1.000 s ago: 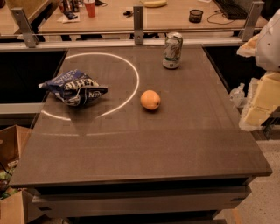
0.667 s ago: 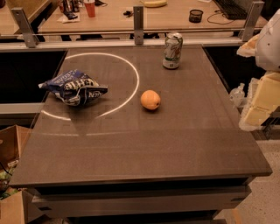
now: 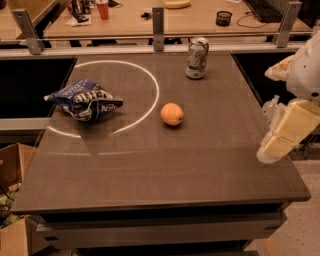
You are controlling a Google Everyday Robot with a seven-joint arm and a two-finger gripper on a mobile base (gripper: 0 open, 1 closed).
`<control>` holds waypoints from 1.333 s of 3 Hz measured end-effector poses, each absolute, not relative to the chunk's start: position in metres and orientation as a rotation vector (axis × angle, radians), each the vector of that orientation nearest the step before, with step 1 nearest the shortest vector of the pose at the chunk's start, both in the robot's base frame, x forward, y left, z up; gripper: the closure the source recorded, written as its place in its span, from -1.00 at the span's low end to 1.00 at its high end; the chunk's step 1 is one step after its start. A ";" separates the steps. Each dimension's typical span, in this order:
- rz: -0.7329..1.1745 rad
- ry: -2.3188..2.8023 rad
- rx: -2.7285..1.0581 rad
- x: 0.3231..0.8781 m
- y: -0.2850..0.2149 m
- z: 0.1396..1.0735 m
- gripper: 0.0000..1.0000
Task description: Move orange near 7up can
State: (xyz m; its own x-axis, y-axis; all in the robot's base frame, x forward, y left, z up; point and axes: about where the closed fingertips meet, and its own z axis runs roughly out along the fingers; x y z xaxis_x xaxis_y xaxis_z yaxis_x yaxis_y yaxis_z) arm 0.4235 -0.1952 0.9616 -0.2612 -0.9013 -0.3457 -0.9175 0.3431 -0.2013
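Note:
The orange (image 3: 172, 114) lies on the dark table (image 3: 150, 170) near its middle, just right of a white arc painted on the top. The 7up can (image 3: 197, 58) stands upright near the table's far edge, well behind the orange and a little to its right. My gripper (image 3: 280, 136) hangs at the right edge of the table, over its near right side, far from the orange and holding nothing that I can see.
A crumpled blue chip bag (image 3: 83, 103) lies on the left of the table inside the white arc. A metal rail with posts (image 3: 158, 25) runs behind the table. Beyond it is a desk with a red cup (image 3: 103, 9) and a banana (image 3: 175, 4). Cardboard boxes (image 3: 12, 165) stand at the lower left.

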 end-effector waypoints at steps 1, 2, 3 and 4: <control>0.201 2.140 -1.478 0.408 -0.172 0.948 -1.00; 0.301 2.038 -1.373 0.405 -0.157 0.932 -1.00; 0.307 1.984 -1.241 0.405 -0.144 0.921 -1.00; 0.260 1.975 -1.079 0.415 -0.143 0.915 -1.00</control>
